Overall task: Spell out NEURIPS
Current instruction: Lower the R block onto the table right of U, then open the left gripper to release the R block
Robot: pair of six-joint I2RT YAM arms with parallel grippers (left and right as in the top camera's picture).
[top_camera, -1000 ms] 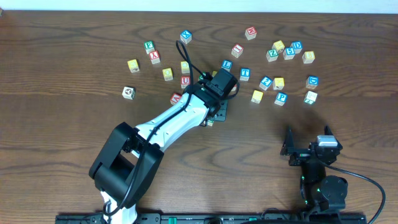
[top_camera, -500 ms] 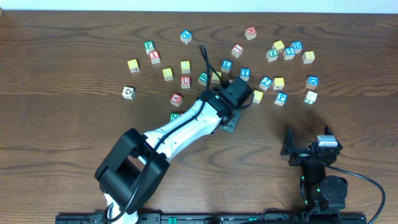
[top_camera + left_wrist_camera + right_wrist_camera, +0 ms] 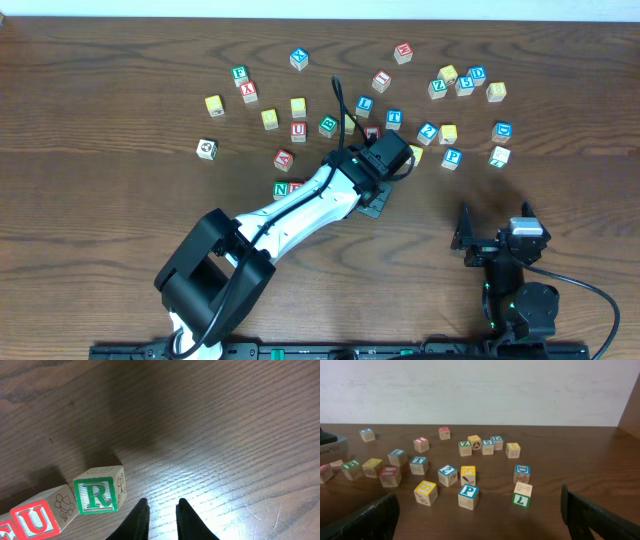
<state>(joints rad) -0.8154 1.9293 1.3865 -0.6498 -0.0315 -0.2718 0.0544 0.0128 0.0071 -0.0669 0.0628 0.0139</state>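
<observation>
Overhead: left gripper point(image 3: 373, 206) sits at the right end of the row that starts w/ N cube point(image 3: 281, 189).
Left wrist: jaws nearly closed, empty. R cube point(image 3: 97, 494) is just left of the tips, U cube point(image 3: 32, 519) beyond it.
Right wrist: right gripper point(image 3: 479, 494) wide open, P cube point(image 3: 468, 492) straight ahead, but arm is parked.

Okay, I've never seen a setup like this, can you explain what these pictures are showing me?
Two robot arms work at a wooden table, each ending in a two-finger gripper. One picture looks straight down from above; the other two come from cameras on the wrists. Small lettered cubes lie scattered on the table. The left gripper has its fingers nearly closed on nothing, beside the R cube, which sits next to the U cube. The right gripper sits wide open and empty, facing loose cubes such as the P.
</observation>
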